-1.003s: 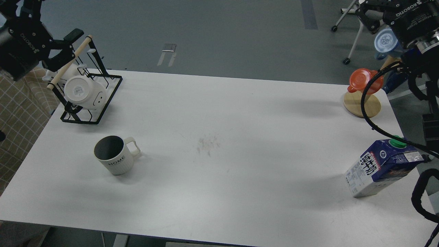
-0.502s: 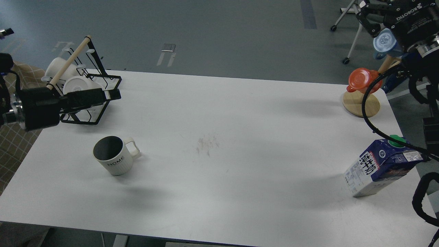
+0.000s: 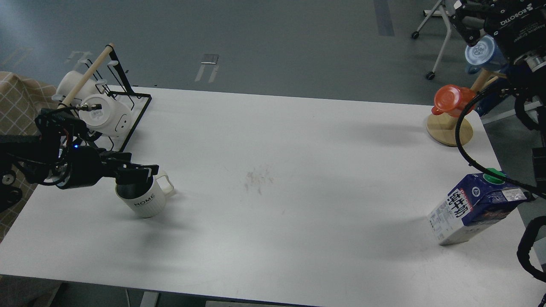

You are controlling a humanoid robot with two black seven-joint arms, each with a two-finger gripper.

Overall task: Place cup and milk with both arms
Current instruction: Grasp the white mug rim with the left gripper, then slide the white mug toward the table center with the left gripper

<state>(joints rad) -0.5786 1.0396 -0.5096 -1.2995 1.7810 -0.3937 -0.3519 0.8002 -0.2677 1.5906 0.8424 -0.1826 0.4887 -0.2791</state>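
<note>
- Cup: upright near the bench's left edge, handle toward centre.
- Left gripper: over the cup's rim; whether it grips cannot be told.
- Milk: tilted, near the right edge.
- Right gripper: beyond the far-right corner; finger spread unclear.
- Table: broad bare middle.
- Mug rack: far-left corner.

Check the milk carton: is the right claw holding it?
No. The milk carton stands alone near the table's right edge, while the right claw is raised far above it.
</note>
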